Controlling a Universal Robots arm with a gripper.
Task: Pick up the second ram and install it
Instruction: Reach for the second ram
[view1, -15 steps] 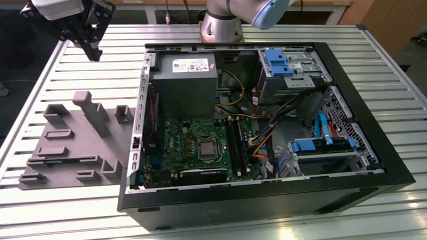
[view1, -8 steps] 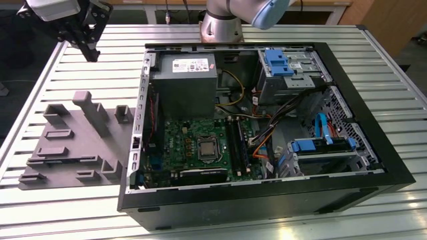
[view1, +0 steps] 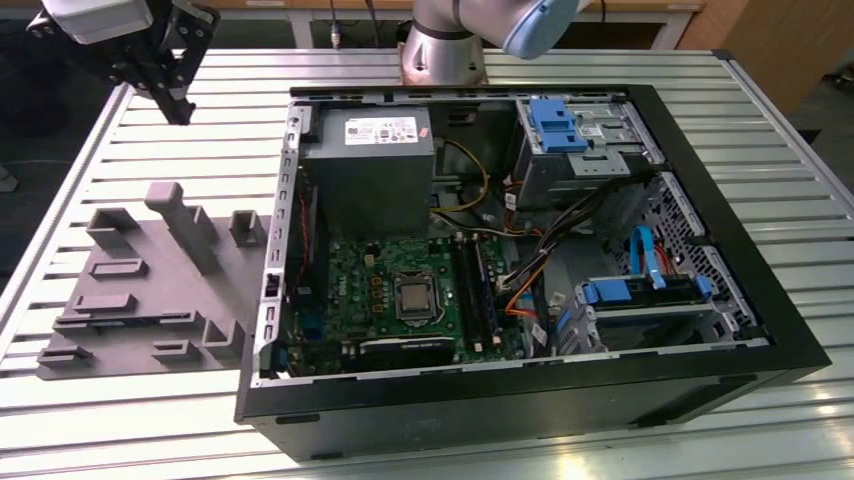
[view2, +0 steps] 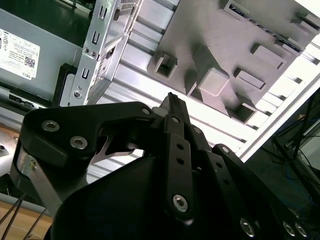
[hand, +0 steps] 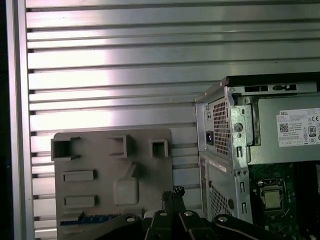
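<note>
Above the desk (view1: 134, 420), near the grey holder (view1: 147, 290), the gripper (view1: 174, 110) hangs clenched and empty. The second ram (hand: 82, 219) stands on its long edge in the holder's slots in the first wrist view.

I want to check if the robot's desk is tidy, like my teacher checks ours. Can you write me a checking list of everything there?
Surface: slatted metal table, carrying the open computer case and the grey holder tray.
Job's things: second ram, seemingly the dark strip standing at the tray's edge; green motherboard with long black slots inside the case.
Clutter: nothing seen.
Grippers: gripper shut, empty, hanging in the air, touching nothing.
Cables: orange, yellow and black wires and a blue cable, all inside the case.
Surroundings: the arm's base stands behind the case.
</note>
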